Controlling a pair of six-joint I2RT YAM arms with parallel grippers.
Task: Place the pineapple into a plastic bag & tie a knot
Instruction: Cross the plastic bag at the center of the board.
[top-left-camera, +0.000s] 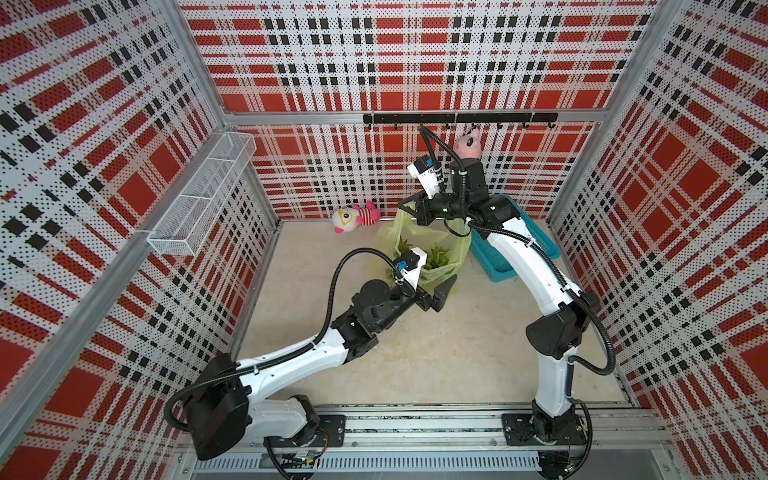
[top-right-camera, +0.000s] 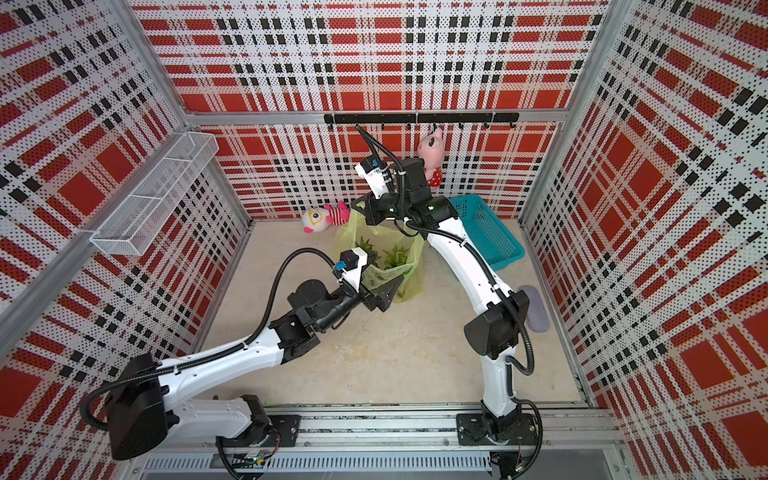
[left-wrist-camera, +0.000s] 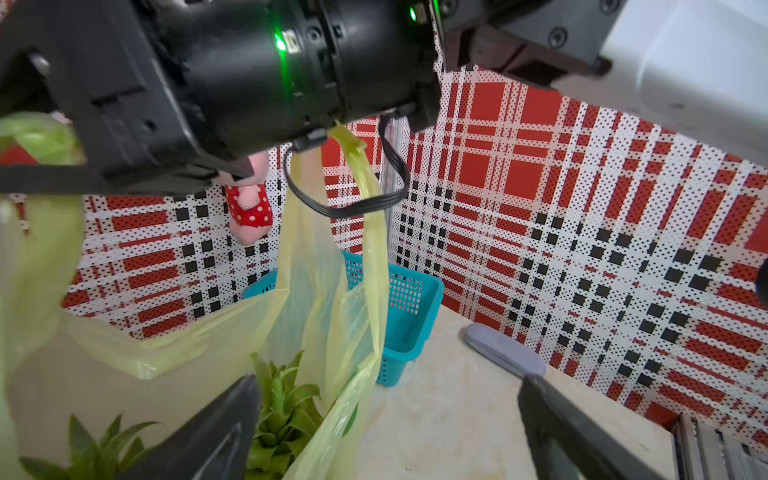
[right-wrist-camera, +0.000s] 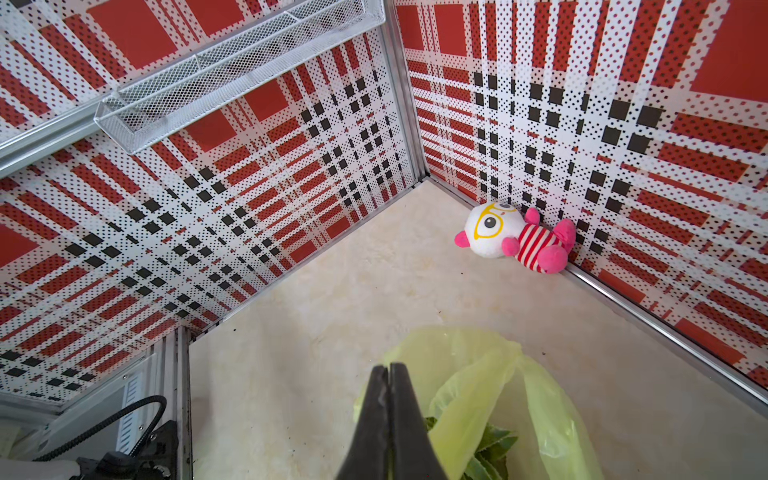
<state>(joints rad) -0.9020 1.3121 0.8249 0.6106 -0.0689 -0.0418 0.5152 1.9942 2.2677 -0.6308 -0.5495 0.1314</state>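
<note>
The yellow-green plastic bag (top-left-camera: 390, 237) (top-right-camera: 411, 270) stands on the floor with its mouth open, and the pineapple (top-left-camera: 438, 258) (top-right-camera: 395, 255) shows as green leafy crowns inside it. My right gripper (top-left-camera: 406, 206) (right-wrist-camera: 389, 368) is shut on a handle at the bag's far rim and holds it up. In the left wrist view another handle (left-wrist-camera: 365, 195) hangs from under the right wrist. My left gripper (top-left-camera: 438, 291) (left-wrist-camera: 388, 380) is open at the bag's near side, both fingers clear of the pineapple leaves (left-wrist-camera: 286, 407). No knot is in view.
A teal mesh basket (top-left-camera: 528, 245) (left-wrist-camera: 411, 307) stands right of the bag. A white-and-pink plush (top-left-camera: 353, 218) (right-wrist-camera: 515, 237) lies at the back wall. A pink plush (top-left-camera: 467, 143) hangs from the hook rail (top-left-camera: 498, 118). A grey flat object (top-right-camera: 536, 309) lies by the right wall. A wire shelf (top-left-camera: 199, 195) is mounted on the left wall.
</note>
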